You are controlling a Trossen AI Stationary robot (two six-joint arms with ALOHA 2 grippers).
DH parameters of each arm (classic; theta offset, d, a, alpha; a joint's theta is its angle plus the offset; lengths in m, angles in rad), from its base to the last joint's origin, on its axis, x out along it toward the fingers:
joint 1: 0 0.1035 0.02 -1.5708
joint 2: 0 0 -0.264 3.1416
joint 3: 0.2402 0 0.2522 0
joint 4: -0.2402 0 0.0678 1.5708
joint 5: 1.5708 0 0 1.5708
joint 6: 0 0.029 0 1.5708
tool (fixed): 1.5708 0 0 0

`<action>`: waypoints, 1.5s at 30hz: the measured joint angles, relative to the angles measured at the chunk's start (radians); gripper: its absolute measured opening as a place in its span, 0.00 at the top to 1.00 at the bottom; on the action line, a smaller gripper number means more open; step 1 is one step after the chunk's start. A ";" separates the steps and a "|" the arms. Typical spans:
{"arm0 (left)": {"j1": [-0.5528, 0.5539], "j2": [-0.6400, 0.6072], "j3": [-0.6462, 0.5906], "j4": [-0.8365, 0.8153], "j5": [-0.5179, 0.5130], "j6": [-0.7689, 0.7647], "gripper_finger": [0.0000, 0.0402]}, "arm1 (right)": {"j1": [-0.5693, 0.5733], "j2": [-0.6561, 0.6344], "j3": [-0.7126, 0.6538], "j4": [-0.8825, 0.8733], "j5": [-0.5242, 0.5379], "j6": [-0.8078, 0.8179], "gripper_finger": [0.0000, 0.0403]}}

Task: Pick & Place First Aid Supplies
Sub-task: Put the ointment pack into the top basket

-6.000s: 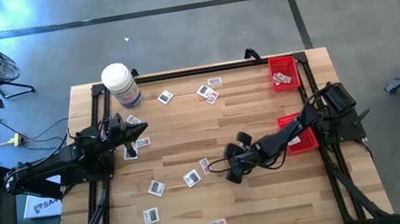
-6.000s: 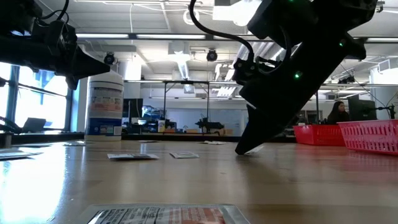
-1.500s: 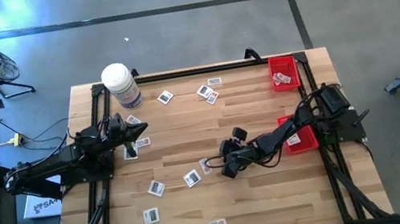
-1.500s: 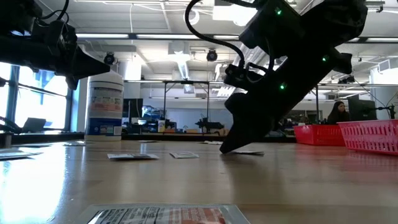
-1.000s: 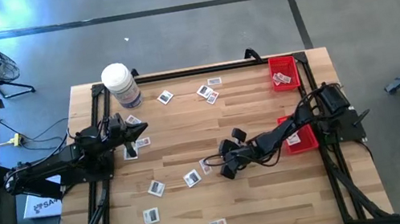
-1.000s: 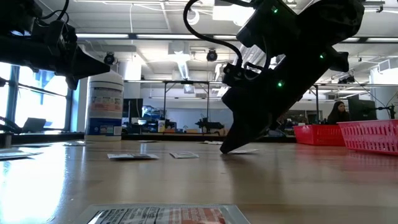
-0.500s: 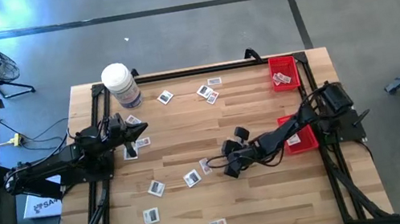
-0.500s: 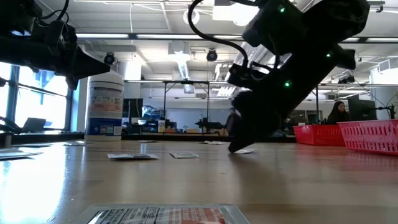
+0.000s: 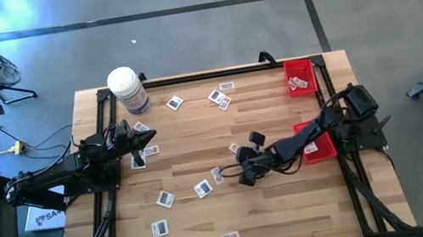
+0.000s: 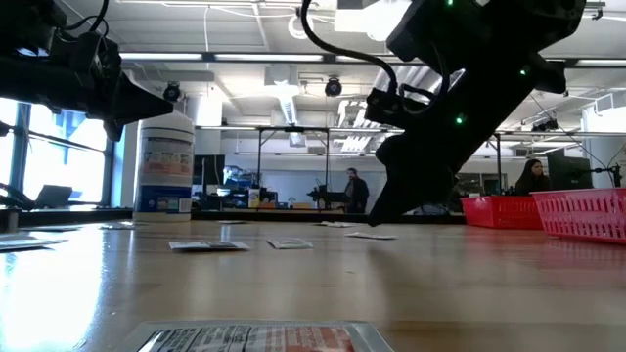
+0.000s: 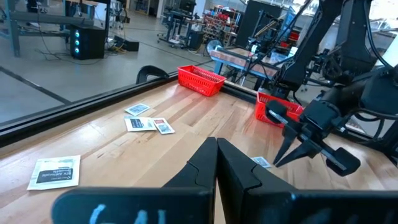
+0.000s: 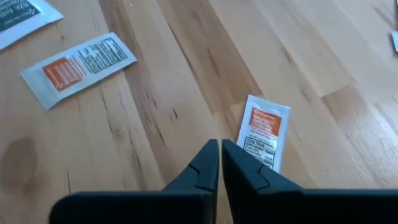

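- Right gripper (image 12: pixel 219 163) sits centre of the high view, just right of a packet (image 12: pixel 263 132) lying flat on the table (image 9: pixel 295 208). Fingers almost together with only a slit between them, nothing held. The packet lies just past the fingertips, apart from them.
- Left gripper (image 11: pixel 216 163) waits at the left edge of the high view, fingers pressed together, empty.
- Other packets are scattered: some near the jar (image 9: pixel 127 89) upper left, several lower left, one near the bottom edge. A second packet (image 12: pixel 79 63) shows in the upper left of the right wrist view.
- Red bins (image 9: pixel 300 76) at the right edge; the upper one already holds packets.
- My read: the step in hand is picking this near packet, and the grasp is not made.
- To do it well I would spread the fingers, straddle the packet's short side, press the tips to the wood, then pinch and lift slowly. Thin flat foil is likely to slide rather than rise.
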 joint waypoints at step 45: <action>0.000 0.000 0.000 0.000 0.000 0.000 1.00 | -0.118 0.020 0.003 -0.024 -0.138 0.037 0.82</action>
